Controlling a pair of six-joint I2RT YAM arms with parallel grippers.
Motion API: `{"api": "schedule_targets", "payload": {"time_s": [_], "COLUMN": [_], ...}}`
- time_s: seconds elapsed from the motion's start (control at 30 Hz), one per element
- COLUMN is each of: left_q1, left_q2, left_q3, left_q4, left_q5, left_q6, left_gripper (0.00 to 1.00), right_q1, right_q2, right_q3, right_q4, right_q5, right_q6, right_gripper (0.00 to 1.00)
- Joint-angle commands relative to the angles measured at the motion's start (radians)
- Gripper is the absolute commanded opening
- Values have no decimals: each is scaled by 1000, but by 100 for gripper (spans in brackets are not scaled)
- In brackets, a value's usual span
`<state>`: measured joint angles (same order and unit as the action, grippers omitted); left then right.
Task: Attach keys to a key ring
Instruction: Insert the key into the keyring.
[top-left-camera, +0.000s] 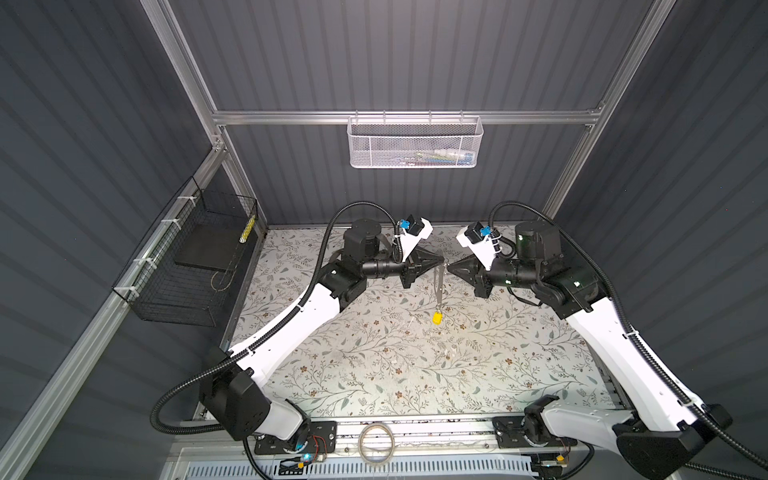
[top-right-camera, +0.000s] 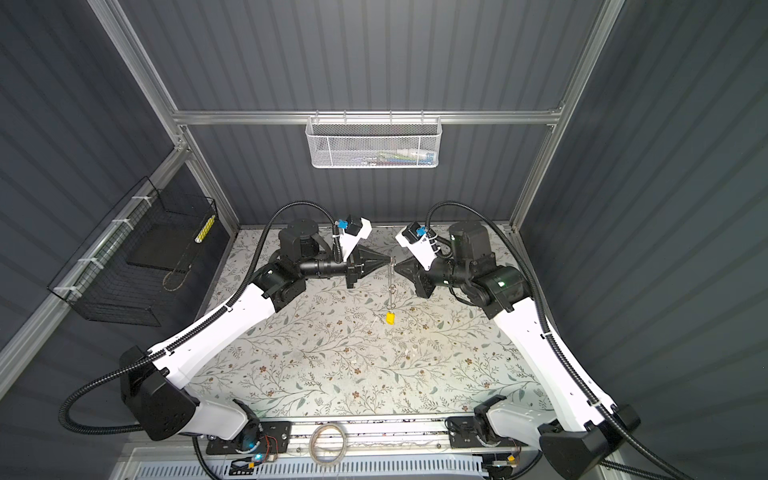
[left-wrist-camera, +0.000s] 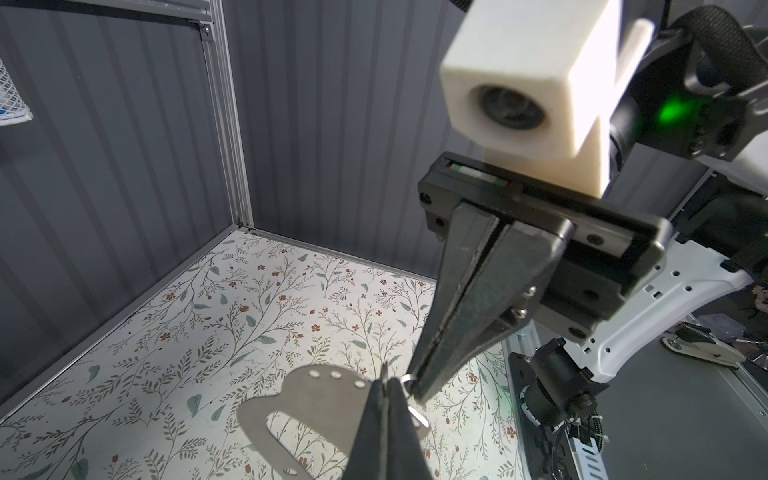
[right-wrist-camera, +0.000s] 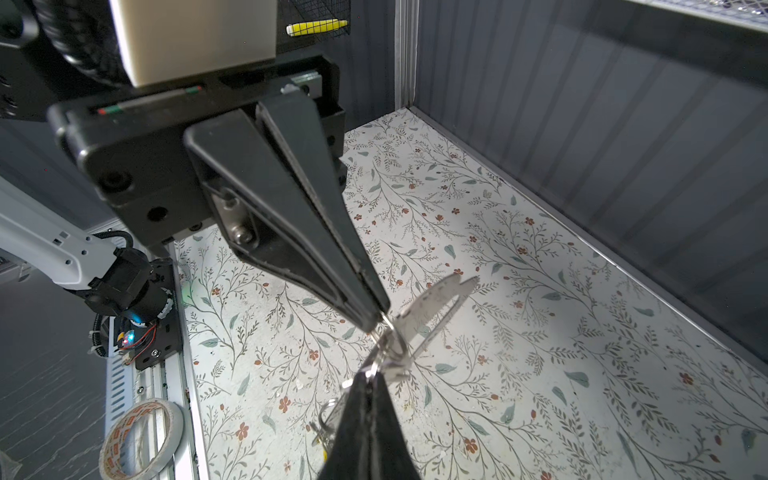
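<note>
Both grippers meet tip to tip above the far middle of the floral table (top-left-camera: 374, 365). My left gripper (top-left-camera: 443, 262) (left-wrist-camera: 385, 384) is shut on the edge of the key ring (left-wrist-camera: 291, 403), a flat grey oval loop that hangs edge-on in both top views (top-left-camera: 439, 282) (top-right-camera: 391, 282). My right gripper (top-left-camera: 449, 266) (right-wrist-camera: 368, 376) is shut on a small silver split ring (left-wrist-camera: 407, 379) at the loop's narrow end. A yellow-headed key (top-left-camera: 437, 318) (top-right-camera: 390, 318) dangles at the bottom of the hanging loop. In the right wrist view the loop (right-wrist-camera: 432, 307) sticks out past the left gripper's fingertips (right-wrist-camera: 374, 307).
A tan tape roll (top-left-camera: 376, 442) (right-wrist-camera: 141, 440) lies on the front rail. A black wire basket (top-left-camera: 195, 266) hangs on the left wall, a white mesh basket (top-left-camera: 415, 141) on the back wall. Both arms reach in from the front corners.
</note>
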<state>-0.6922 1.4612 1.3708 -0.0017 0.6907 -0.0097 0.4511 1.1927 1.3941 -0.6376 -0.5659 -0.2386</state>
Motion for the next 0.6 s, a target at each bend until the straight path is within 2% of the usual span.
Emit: {"api": "schedule_targets", "payload": {"time_s": [0.0,0.33,0.57], "left_q1": [-1,-1,-3], "left_q2": [-37,-62,-83], "left_q3": [-10,-51,-122], "left_q4": [34,82,197], "left_q5": [3,-62,-138], "left_q6": [-13,-38,-108], "left_gripper": [0,0,0], "right_q1": [-2,0,12], "right_q2": [9,45,57], "right_q3": [34,68,72], "right_q4": [-10,-34,-28], "right_q5": [-37,-115,-134], "right_q6": [-18,-21,-9], "right_gripper": [0,0,0]}}
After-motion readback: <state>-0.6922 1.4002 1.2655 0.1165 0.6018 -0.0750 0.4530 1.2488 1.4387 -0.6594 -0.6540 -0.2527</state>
